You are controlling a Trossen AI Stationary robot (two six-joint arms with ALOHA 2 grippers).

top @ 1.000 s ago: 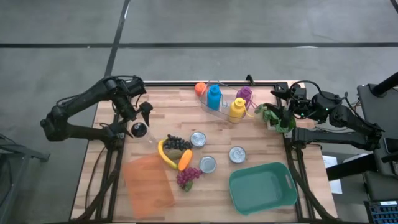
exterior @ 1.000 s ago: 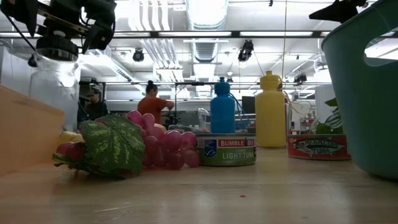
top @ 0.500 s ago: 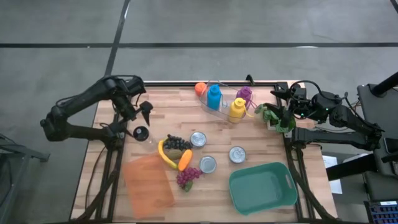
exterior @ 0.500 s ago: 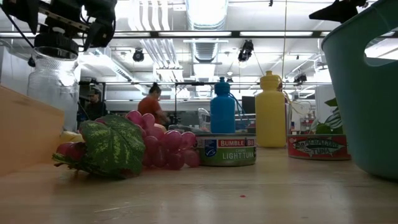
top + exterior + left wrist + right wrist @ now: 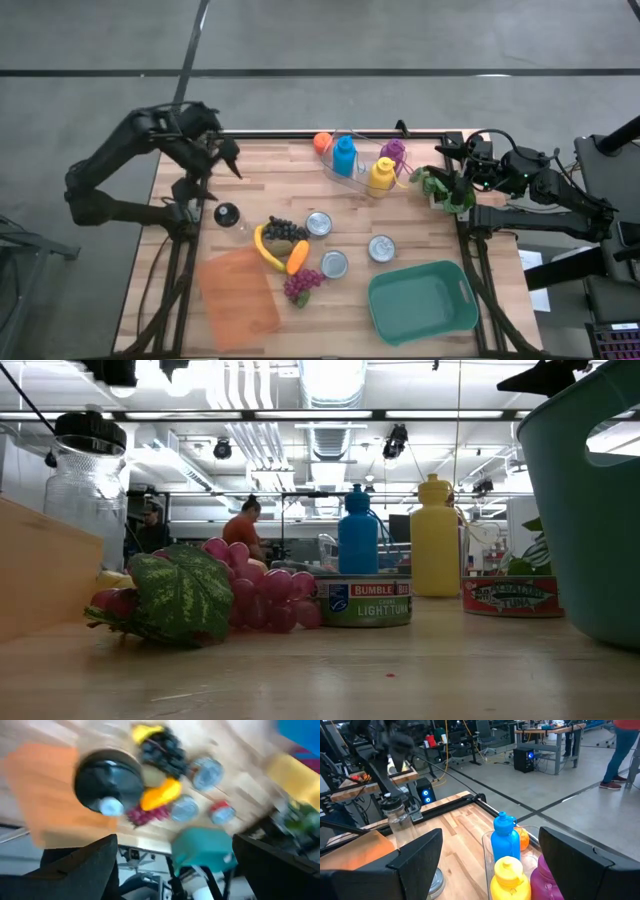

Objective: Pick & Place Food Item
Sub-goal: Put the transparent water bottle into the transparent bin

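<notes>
A clear jar (image 5: pixel 226 213) with a black lid (image 5: pixel 107 782) stands upright on the table's left part. My left gripper (image 5: pixel 212 172) hangs open above it, a little toward the far edge, with nothing between its fingers (image 5: pixel 80 870). Beside the jar lie a banana (image 5: pixel 262 245), dark grapes (image 5: pixel 286 230), an orange carrot (image 5: pixel 297 257) and red grapes (image 5: pixel 303 285). Three tins (image 5: pixel 318 224) stand nearby. My right gripper (image 5: pixel 455 170) waits open at the table's right edge, above a green leafy item (image 5: pixel 445 192).
A teal bin (image 5: pixel 422 300) stands near the right front. An orange board (image 5: pixel 238 290) lies at the left front. A clear tray at the far edge holds a blue bottle (image 5: pixel 344 155), a yellow bottle (image 5: pixel 381 177) and a purple one (image 5: pixel 392 152). People move in the room behind.
My left gripper has risen from the jar's lid and gone toward the table's far edge, rolling as it went. The jar stays standing upright on the table.
</notes>
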